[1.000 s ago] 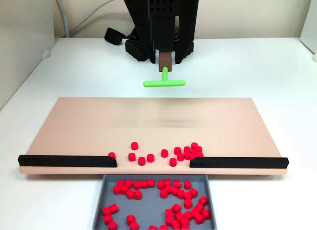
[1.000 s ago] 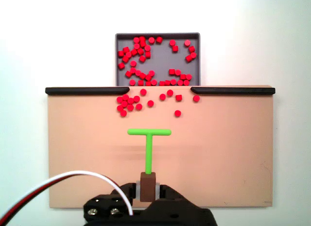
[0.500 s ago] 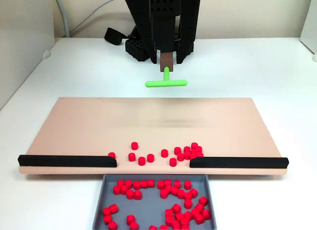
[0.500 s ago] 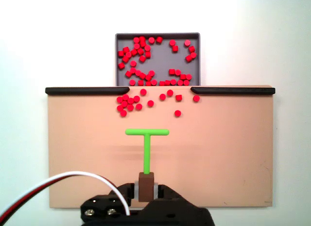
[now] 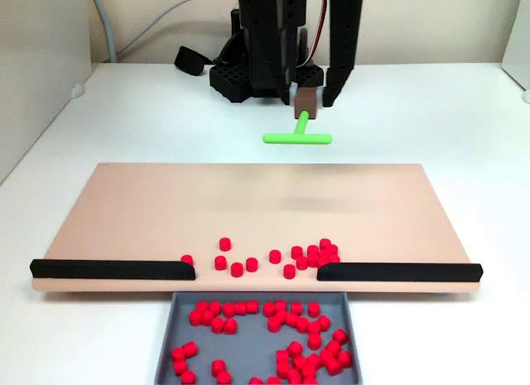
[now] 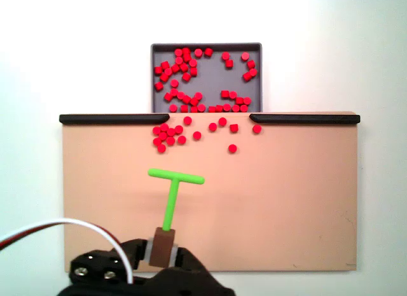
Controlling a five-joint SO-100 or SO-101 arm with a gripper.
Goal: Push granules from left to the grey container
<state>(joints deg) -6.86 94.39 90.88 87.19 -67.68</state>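
Many granules (image 6: 170, 135) we see loose on the tan board (image 6: 286, 194) at the gap between its black strips (image 6: 107, 118), others lying in the grey container (image 6: 267, 73), while our gripper (image 6: 163, 248) clasps the green pusher (image 6: 172, 193), tilted.

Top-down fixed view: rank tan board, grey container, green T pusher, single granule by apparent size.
Largest to smallest, as seen from above:
1. tan board
2. grey container
3. green T pusher, raised nearer the camera, so it may look oversized
4. single granule
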